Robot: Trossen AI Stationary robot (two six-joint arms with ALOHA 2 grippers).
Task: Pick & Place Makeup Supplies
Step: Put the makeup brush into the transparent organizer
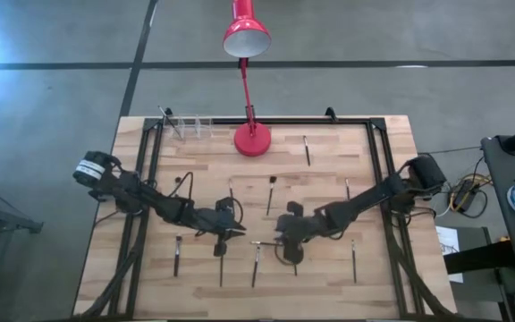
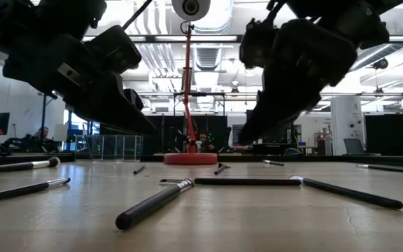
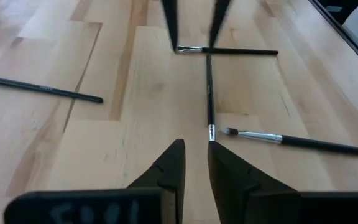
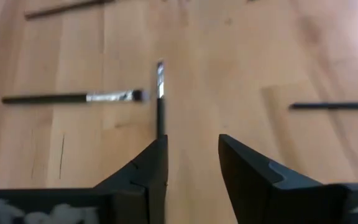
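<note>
Several thin dark makeup brushes lie flat and scattered on the wooden table (image 1: 329, 161). One brush (image 3: 209, 93) lies between my two grippers. Its silvery ferrule end lies just past my left gripper (image 3: 196, 146), which is open by a narrow gap. Its other end (image 4: 160, 102) runs alongside one finger of my right gripper (image 4: 193, 140), which is open wider. In the high view, my left gripper (image 1: 235, 231) and right gripper (image 1: 284, 240) face each other near the table's middle. The low view shows both above the tabletop, over that brush (image 2: 247, 181).
A red desk lamp (image 1: 251, 139) stands at the far edge, with a clear holder (image 1: 190, 125) to its left. More brushes lie around: (image 1: 307, 149), (image 1: 271, 195), (image 1: 176, 258), (image 1: 353, 259). A black frame (image 1: 378, 179) runs around the tabletop.
</note>
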